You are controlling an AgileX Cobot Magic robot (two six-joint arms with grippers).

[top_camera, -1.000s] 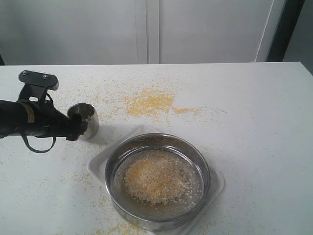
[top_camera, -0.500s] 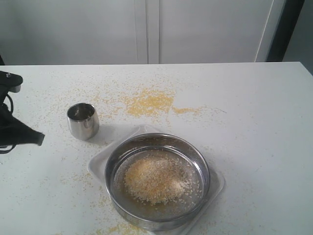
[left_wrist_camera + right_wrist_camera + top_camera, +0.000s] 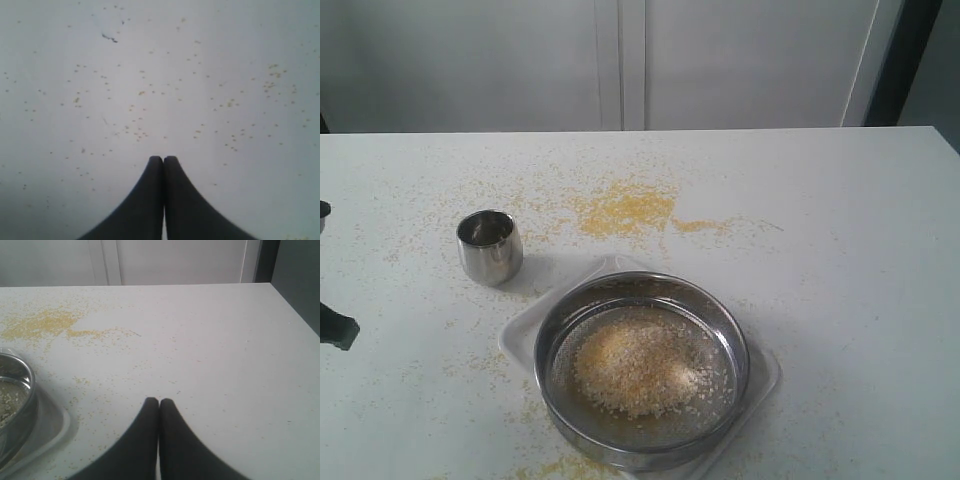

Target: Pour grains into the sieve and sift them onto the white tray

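The wide steel sieve (image 3: 642, 368) rests on the white tray (image 3: 521, 336) at the front middle of the table, with a heap of whitish and yellow grains (image 3: 642, 364) on its mesh. In the right wrist view an arc of the sieve (image 3: 17, 405) and a corner of the tray (image 3: 54, 426) show at the edge. My left gripper (image 3: 163, 159) is shut and empty above bare table; only its dark tip (image 3: 338, 331) shows at the exterior view's left edge. My right gripper (image 3: 159, 401) is shut and empty, beside the tray, and is out of the exterior view.
A small shiny steel cup (image 3: 489, 246) stands upright left of the tray. A patch of spilled yellow meal (image 3: 623, 209) lies behind the sieve, and loose grains are scattered over the white table (image 3: 840, 260). White cabinet doors stand behind the table.
My left gripper has let go of the steel cup, shut, and drawn back to the left edge of the exterior view. The cup stays upright where it was.
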